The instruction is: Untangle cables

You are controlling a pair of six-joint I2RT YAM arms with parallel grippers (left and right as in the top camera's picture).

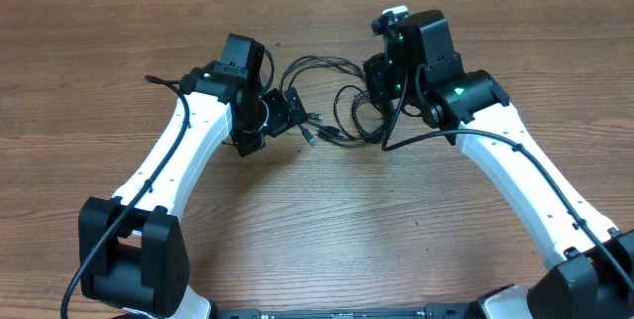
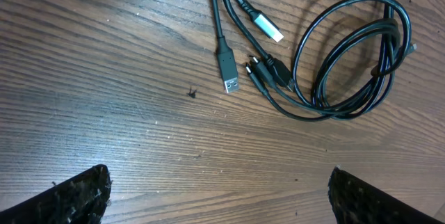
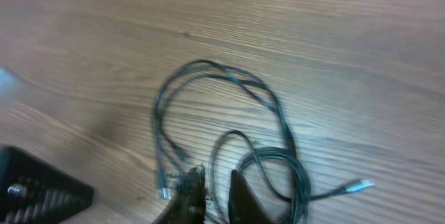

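Overhead, the two arms rose from their black bases at the near edge of the wooden table (image 1: pixel 327 230) and leaned inward toward each other, white forearms angled like the sides of an arch. The left arm (image 1: pixel 183 156) sloped up and to the right, its wrist bent so that the left gripper (image 1: pixel 295 116) pointed across toward the middle. The right arm (image 1: pixel 515 160) mirrored it, wrist folded over, with the right gripper (image 3: pixel 215 182) tipped down at the table. Between the two wrists lay the cables (image 1: pixel 322 133), a loose heap of thin black cords in overlapping loops, flat on the wood.

In the left wrist view, that gripper's fingers (image 2: pixel 76 196) sat at the bottom corners, spread wide with only bare wood between them. The cords lay beyond, apart from both fingers: a USB plug (image 2: pixel 229 79) and a silver-tipped plug (image 2: pixel 268 27) had their ends toward the gripper, just beside a double loop (image 2: pixel 389 43).

The right wrist view was blurred. There the fingers (image 3: pixel 243 200) stood close together, high over the heap, with one strand running down into the narrow gap between them. Whether they actually pinched that strand could not be told. A silver-tipped end (image 3: pixel 358 184) trailed out to the right of the loops.
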